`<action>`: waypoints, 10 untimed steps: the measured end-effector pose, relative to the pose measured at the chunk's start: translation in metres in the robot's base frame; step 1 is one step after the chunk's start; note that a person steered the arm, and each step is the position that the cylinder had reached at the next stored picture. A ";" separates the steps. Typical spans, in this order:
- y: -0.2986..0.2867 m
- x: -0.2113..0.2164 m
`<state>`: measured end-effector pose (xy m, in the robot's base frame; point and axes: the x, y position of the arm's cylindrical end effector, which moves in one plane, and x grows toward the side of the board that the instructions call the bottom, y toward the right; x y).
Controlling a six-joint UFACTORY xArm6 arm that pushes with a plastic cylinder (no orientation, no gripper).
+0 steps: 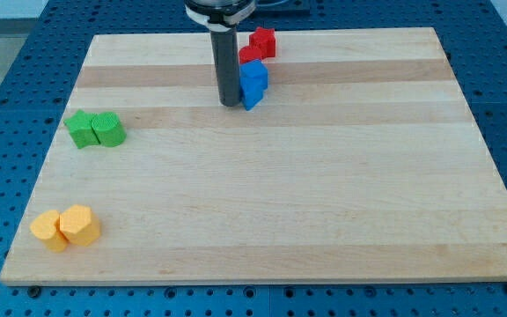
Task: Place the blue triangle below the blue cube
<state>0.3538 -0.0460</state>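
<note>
Surface: pale wooden board (271,202), lying on a blue perforated bench (7,79); it is carrying all the blocks.
My tip: the straight dark rod is coming down from the view's top, and my tip (230,105) is sitting just to the view's left of the blue blocks, touching them or very nearly; I cannot tell which.
Jaws: there are none on this rig, only the rod, so nothing is being pinched and no spread or pressed state applies.
Blue blocks: a blue mass (253,84) is standing near the top centre of the surface; it is reading as two pieces pressed together, the blue cube and the blue triangle, but I cannot tell which is which.
Red blocks: two red blocks (260,44) are sitting just above the blue ones, toward the view's top.
Green pair: two green blocks (95,129) are resting side by side, touching, at the view's left.
Yellow pair: two yellow-orange blocks (66,227) are touching at the lower left.
Why the tip is there: judging by position, it is lining up beside the blue pieces to separate the triangle and nudge it below the cube.
</note>
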 end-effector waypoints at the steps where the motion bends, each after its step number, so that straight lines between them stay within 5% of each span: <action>1: 0.025 0.000; 4: 0.029 0.044; 6: 0.124 0.040; 10: 0.069 0.008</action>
<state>0.3619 0.0234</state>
